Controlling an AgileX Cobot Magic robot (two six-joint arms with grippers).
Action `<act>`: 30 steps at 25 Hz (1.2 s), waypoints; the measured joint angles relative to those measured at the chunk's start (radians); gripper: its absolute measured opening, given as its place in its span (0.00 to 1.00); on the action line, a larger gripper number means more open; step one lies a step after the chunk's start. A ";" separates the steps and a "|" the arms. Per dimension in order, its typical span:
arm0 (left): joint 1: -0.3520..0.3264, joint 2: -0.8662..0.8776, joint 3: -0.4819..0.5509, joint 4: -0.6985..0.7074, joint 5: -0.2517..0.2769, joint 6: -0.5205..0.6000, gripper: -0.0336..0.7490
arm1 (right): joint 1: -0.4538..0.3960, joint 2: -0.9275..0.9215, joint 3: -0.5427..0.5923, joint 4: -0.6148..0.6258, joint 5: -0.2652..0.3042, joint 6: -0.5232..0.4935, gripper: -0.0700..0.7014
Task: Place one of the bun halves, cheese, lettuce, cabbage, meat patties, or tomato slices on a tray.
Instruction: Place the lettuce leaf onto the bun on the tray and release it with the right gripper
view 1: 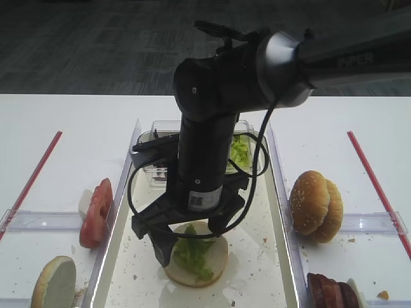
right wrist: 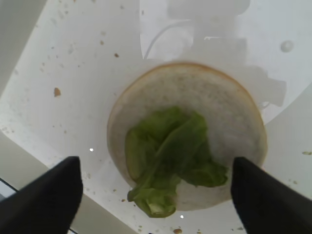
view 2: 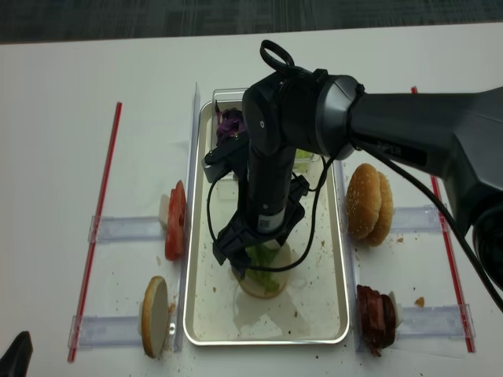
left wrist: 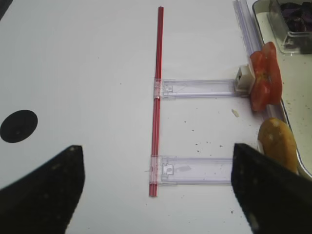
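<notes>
One crinkly light-green lettuce leaf (right wrist: 168,156) lies on a pale, cut-face-up bun half (right wrist: 190,134) in the long off-white tray with the silvery rim (view 2: 338,259).

Right gripper (right wrist: 156,187) hangs directly over the bun with its dark fingers (right wrist: 46,195) spread wide on either side, touching neither leaf nor bread, so the lettuce looks released. The leaf overhangs the bun's far edge, so the clean way to finish is a straight vertical lift, keeping the fingers apart so no tip snags the ragged edge and drags it off. Left gripper (left wrist: 156,190) waits open over the bare white table (left wrist: 87,63), beside the red tomato slices (left wrist: 264,75), holding nothing. Two sesame bun halves (view 1: 314,205) and the brown patties (view 2: 377,314) sit outside the tray on the right.
</notes>
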 joint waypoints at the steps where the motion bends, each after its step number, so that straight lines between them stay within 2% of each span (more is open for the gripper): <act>1: 0.000 0.000 0.000 0.000 0.000 0.000 0.76 | 0.000 0.000 0.000 0.000 0.000 0.000 0.95; 5: 0.000 0.000 0.000 0.000 0.000 0.000 0.76 | 0.000 0.000 0.000 0.000 0.002 0.000 0.98; 20: 0.000 0.000 0.000 0.000 0.000 0.000 0.76 | 0.000 -0.017 -0.002 -0.002 0.005 0.002 0.99; 27: 0.000 0.000 0.000 0.000 0.000 0.000 0.76 | 0.000 -0.103 -0.112 -0.045 0.076 0.026 0.99; 30: 0.000 0.000 0.000 0.000 0.000 0.000 0.76 | 0.000 -0.123 -0.191 -0.053 0.136 0.039 0.99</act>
